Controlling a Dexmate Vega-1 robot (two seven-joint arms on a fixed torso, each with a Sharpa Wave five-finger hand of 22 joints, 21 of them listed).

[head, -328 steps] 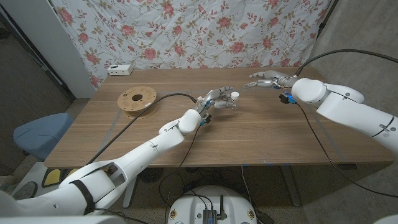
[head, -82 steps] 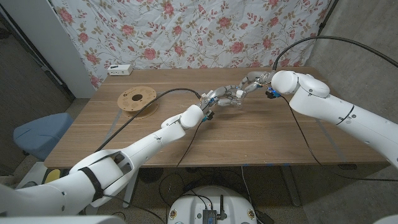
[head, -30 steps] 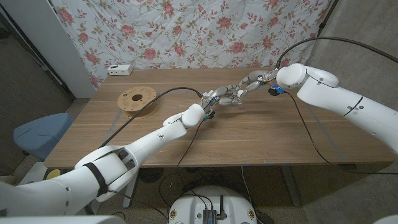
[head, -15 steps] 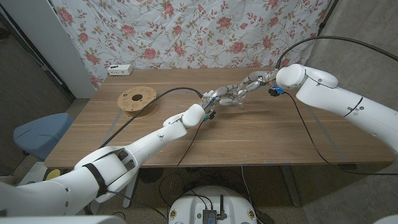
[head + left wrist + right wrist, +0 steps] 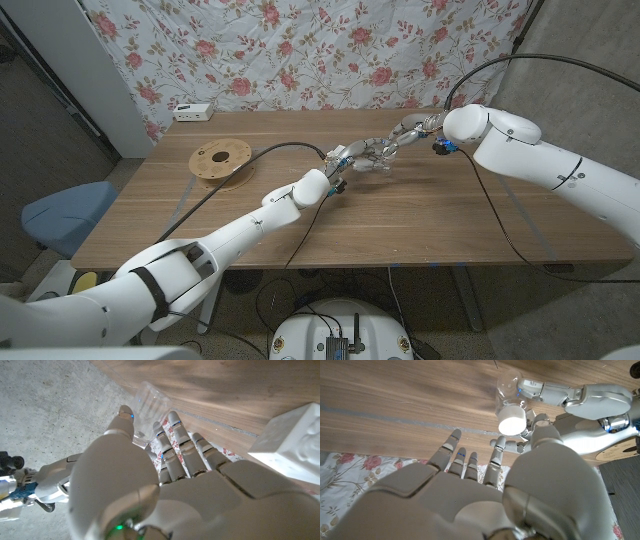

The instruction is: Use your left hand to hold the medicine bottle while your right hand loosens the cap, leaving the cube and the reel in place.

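Left robot hand (image 5: 345, 158), just right of the head frame's centre, grasps the clear medicine bottle (image 5: 372, 160), its fingers wrapped round the body as the left wrist view shows. Beside it, toward the upper right, the right robot hand (image 5: 400, 133) is released, fingers spread and reaching at the white cap (image 5: 512, 421) without closing on it. So the holding step looks done and the loosening is about to begin. Next, the right fingers likely need to close round the cap and twist while the left keeps the bottle steady. Farther off, the wooden reel (image 5: 220, 160) lies on the desk (image 5: 420, 220) at upper left; a white cube (image 5: 292, 440) shows in the left wrist view.
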